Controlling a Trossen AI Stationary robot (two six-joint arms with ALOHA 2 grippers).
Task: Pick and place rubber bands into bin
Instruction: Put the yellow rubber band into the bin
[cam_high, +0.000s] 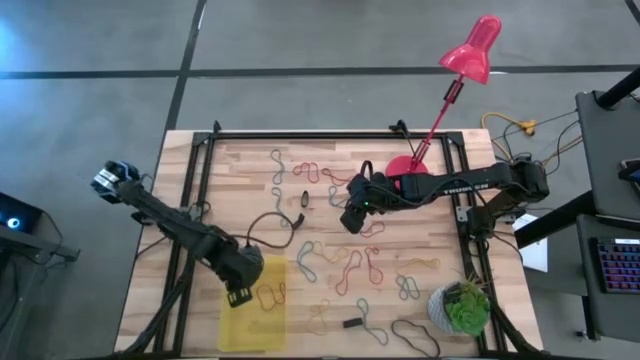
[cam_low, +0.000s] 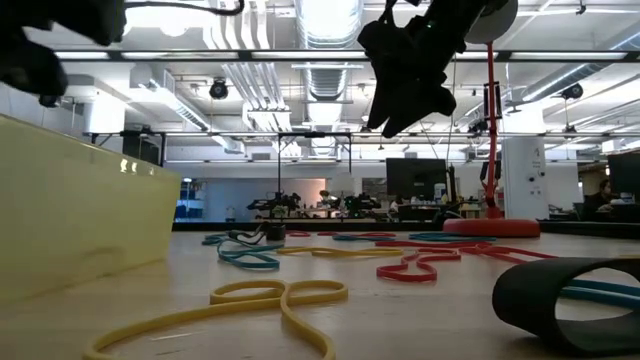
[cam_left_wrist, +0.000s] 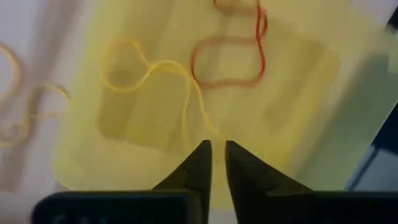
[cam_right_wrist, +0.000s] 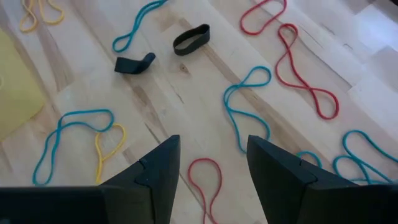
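The bin (cam_high: 250, 318) is a shallow yellow tray at the table's near left. My left gripper (cam_high: 238, 293) hangs over it, pointing down, its fingertips (cam_left_wrist: 217, 148) a narrow gap apart. Inside the bin lie a red band (cam_left_wrist: 230, 59) and a yellow band (cam_left_wrist: 146, 74). Many rubber bands (cam_high: 340, 265) in red, teal and yellow lie loose across the wooden table. My right gripper (cam_high: 352, 222) hovers open above the table's middle with nothing between its fingers (cam_right_wrist: 211, 155); a red band (cam_right_wrist: 208, 180) lies below it. My left gripper points down over the bin. One end of the yellow band (cam_left_wrist: 211, 129) reaches right up to its fingertips. I cannot tell whether the band touches them. The rest of the band lies on the bin's floor.
A pink desk lamp (cam_high: 470, 50) stands at the far right and a potted plant (cam_high: 462, 305) at the near right. A black cable loop (cam_high: 415, 335) and a wide black rubber band lie near the front edge. A black cable (cam_high: 270, 222) curls left of centre.
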